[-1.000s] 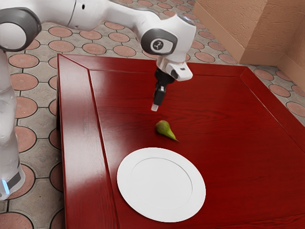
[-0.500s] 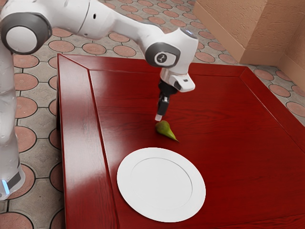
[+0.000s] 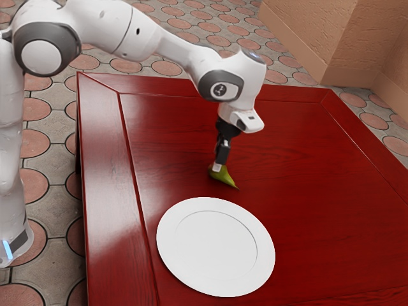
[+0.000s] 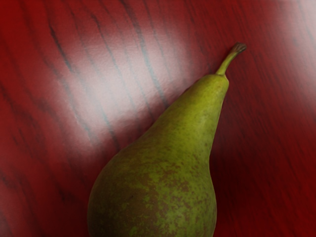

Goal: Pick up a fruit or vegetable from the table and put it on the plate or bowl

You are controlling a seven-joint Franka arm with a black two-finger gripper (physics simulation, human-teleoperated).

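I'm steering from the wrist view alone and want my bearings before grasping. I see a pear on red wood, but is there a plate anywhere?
Observer: Yes, a white plate lies on the table, nearer the exterior camera than the pear, with a gap of bare wood between them.
Operator: Is anything on it?
Observer: No, the plate is bare.
Operator: How low is the pincer?
Observer: The pincer is down at the pear's thick end, its tip at the fruit. The pear lies on the wood with its thin end pointing toward the exterior view's right.
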